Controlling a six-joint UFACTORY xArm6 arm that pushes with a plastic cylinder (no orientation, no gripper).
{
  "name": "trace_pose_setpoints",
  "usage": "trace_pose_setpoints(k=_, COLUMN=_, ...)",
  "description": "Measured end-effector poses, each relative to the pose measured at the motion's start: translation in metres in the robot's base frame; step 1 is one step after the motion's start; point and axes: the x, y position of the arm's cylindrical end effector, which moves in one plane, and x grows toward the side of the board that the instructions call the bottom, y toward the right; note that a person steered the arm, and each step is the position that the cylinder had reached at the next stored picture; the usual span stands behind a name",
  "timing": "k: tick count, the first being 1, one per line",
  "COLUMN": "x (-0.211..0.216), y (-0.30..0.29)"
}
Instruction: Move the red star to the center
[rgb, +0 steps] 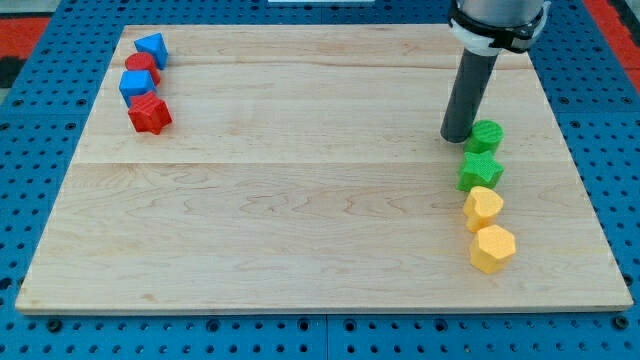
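A pale wooden board (320, 200) lies on a blue pegboard bench, and nearly all of its middle is bare. The blocks sit in two short columns at opposite sides. At the view's upper left a blue block (151, 47), a red round block (142, 65), a second blue block (136, 84) and the red star (150, 114) run down in a line, each touching or just beside the next, with the star lowest. At the view's right a green round block (487, 135), a green star (480, 170) and two yellow blocks (483, 208) (493, 248) form the other column.

The rod stands upright with my tip (456, 136) just beside the green round block, on its left, well apart from the red star. There are no jaws here to be spread or pressed together, only the bare rod end.

To do this well, I'd say the tip should cross the open board and come round to the star's upper-left side. That spot is crowded by the second blue block, so it needs to slip in between the two without nudging the blue one, then push steadily down and right toward the middle, keeping contact centred so the star doesn't spin off.

The star is squat with no real long axis. Which way its points face is hard to make out.
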Motion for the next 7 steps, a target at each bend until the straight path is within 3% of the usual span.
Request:
trace_pose_setpoints(k=1, x=0.0, y=-0.032)
trace_pose_setpoints(k=3, x=0.004, y=-0.171)
trace_pose_setpoints(k=6, x=0.052, y=-0.381)
trace_pose_setpoints(k=7, x=0.024, y=-0.434)
